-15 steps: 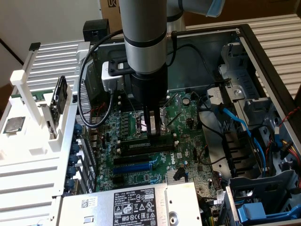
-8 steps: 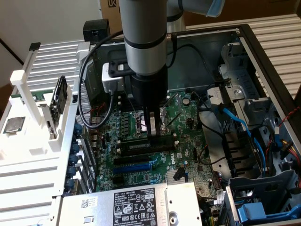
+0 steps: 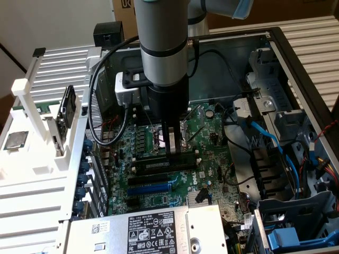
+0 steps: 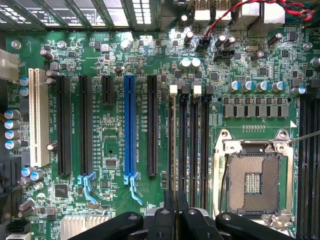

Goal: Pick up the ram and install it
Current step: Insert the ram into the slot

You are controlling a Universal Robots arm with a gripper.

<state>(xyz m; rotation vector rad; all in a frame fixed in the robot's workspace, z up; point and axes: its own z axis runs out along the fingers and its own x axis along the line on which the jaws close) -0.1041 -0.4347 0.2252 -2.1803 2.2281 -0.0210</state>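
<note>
I read the pincer (image 4: 175, 210) pinched narrow on the ram (image 4: 173, 150), which stands edge-on in the memory slot (image 4: 183, 145) farthest from the empty processor socket (image 4: 252, 182); seating looks underway, not confirmed.

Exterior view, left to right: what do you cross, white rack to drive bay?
White rack → silver processor chip on it → black cable loop → gripper down at the memory slots → blue cables → drive cage.

Mem slots (image 4: 192, 145) hemmed: PCI slot (image 4: 152, 125) one side, CPU socket (image 4: 252, 177) other; open above.
</note>
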